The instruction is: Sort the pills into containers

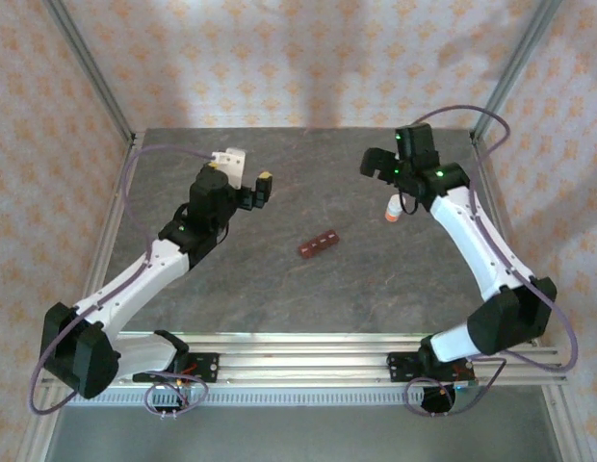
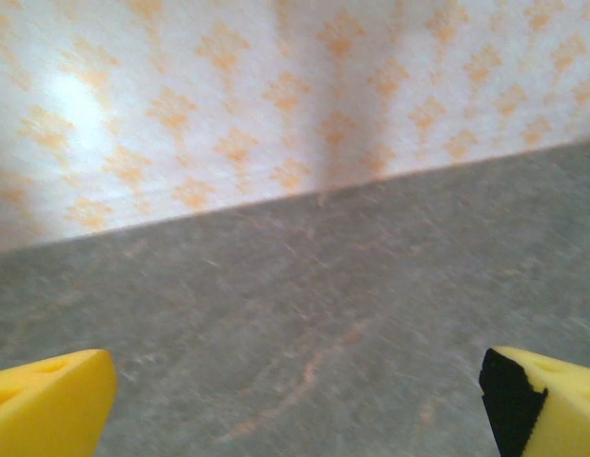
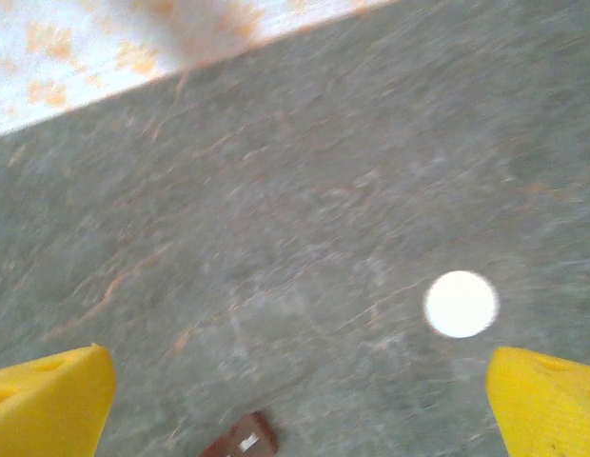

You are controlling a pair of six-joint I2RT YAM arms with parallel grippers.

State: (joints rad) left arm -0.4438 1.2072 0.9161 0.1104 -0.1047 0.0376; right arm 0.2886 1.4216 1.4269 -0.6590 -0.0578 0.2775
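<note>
Two open pincers hover above the grey counter: left pincer at the left, right pincer near the white-capped bottle; a small brown block lies between them.

White arms, black joints, purple cables, hands with yellow fingers.

A small orange bottle with a white cap stands upright on the grey stone-patterned tabletop, patterned walls behind.
</note>
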